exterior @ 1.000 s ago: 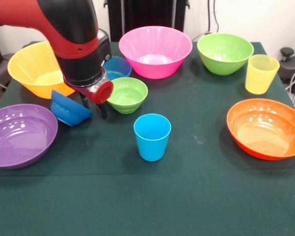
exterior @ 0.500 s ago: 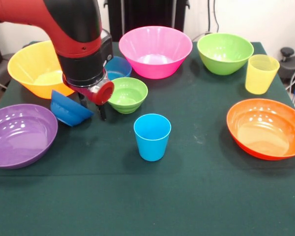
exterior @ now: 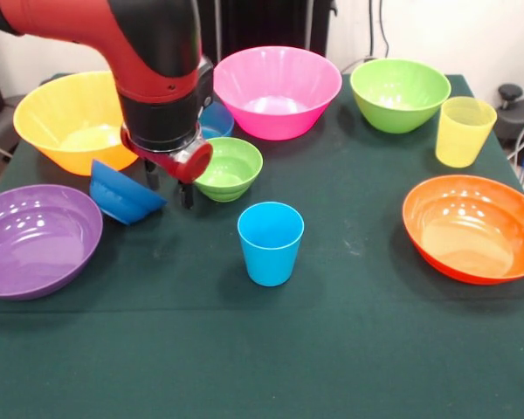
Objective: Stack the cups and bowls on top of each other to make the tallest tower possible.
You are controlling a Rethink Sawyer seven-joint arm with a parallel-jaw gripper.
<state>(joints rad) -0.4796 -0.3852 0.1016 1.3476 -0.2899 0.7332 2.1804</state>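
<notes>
The dark blue bowl (exterior: 122,195) lies tipped on its side at the left. Just right of it hangs my gripper (exterior: 168,188), open, with nothing between its two dark fingers (exterior: 186,194). A small lime green bowl (exterior: 230,168) stands upright right of the gripper. Behind it a small light blue bowl (exterior: 217,120) is partly hidden by the arm. The light blue cup (exterior: 270,243) stands upright near the middle. At the far right stands the yellow cup (exterior: 464,131). Nothing is stacked.
Larger bowls ring the green cloth (exterior: 262,367): yellow-orange (exterior: 65,122) and purple (exterior: 35,240) at the left, pink (exterior: 275,92) and green (exterior: 399,94) at the back, orange (exterior: 472,229) at the right.
The arm has tilted a little to the right, but its fingers are still beside the tipped dark blue bowl. The bowls and cups have not moved.
</notes>
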